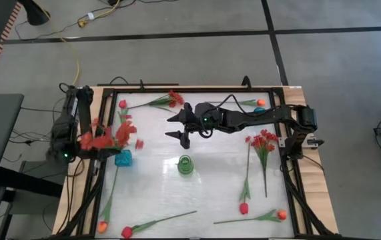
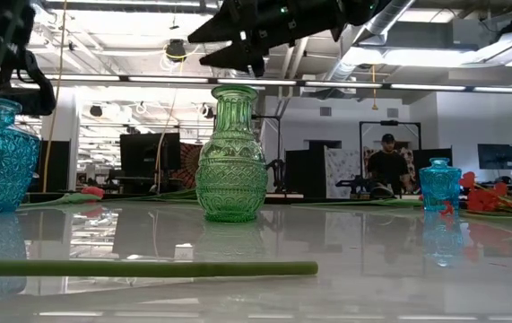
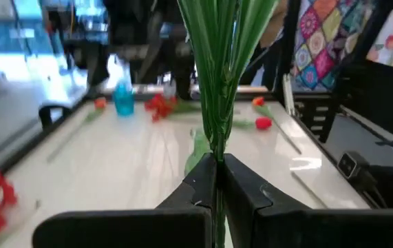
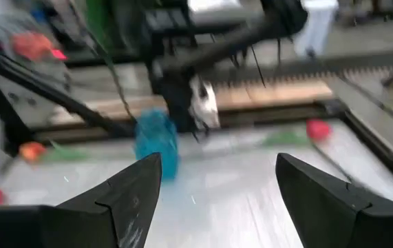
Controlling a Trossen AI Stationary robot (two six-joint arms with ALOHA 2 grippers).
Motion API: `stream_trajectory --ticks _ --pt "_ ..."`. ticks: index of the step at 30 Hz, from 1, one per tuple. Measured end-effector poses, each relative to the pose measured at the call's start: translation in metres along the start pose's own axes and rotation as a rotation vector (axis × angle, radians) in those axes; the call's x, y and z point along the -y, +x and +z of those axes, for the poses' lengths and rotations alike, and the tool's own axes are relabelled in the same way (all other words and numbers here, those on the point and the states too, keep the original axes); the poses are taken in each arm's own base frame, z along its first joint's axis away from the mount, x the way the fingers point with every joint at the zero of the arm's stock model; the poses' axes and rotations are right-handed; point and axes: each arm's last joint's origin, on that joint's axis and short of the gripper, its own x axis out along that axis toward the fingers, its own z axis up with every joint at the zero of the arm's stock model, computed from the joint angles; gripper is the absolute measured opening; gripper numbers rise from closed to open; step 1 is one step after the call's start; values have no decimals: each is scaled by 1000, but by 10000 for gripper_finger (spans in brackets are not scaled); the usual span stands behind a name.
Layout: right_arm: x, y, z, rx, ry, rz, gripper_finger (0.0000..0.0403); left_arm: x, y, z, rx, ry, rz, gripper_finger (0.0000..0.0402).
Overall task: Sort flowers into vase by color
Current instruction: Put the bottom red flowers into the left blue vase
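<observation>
Green vase (image 1: 186, 165): I saw it upright near the table's middle, nothing in it that I could see; in the low view (image 2: 230, 154) its mouth looked bare.
Blue vase (image 1: 123, 159): it stood at the left side of the table, just beside the left claw; the red spray's blooms hung right over it, and I could not tell whether the stems reached inside.
Second blue vase (image 1: 260, 110): small, at the far right, mostly hidden by the right arm; contents not visible to me.
Left claw (image 3: 217, 180): pinched tight on the green stems of the red spray (image 1: 110, 136), which rose straight up between its fingers.
Right claw (image 1: 178, 125): spread wide and holding nothing, up in the air over the far middle of the table, just beyond the green vase.
Loose flowers: a red spray (image 1: 263, 143) lay to the right, well apart from the right claw; another (image 1: 174, 99) lay at the far edge; a red tulip (image 1: 243, 208) and an orange tulip (image 1: 281, 215) lay near right; a red tulip (image 1: 127, 232) and an orange one (image 1: 102, 227) lay near left.
</observation>
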Motion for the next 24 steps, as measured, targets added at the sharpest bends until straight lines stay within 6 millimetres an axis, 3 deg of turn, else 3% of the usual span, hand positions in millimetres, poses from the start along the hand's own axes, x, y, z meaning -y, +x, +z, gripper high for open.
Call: stream_trajectory --ticks 8,16,24 --pt "-35 22 8 246 -154 145 311 -5 2 6 -55 -89 23 0" --pt "-33 77 0 238 -139 170 310 -12 2 11 -138 -66 28 0" --pt "-36 95 2 233 -131 242 310 -13 2 9 -140 -58 51 0"
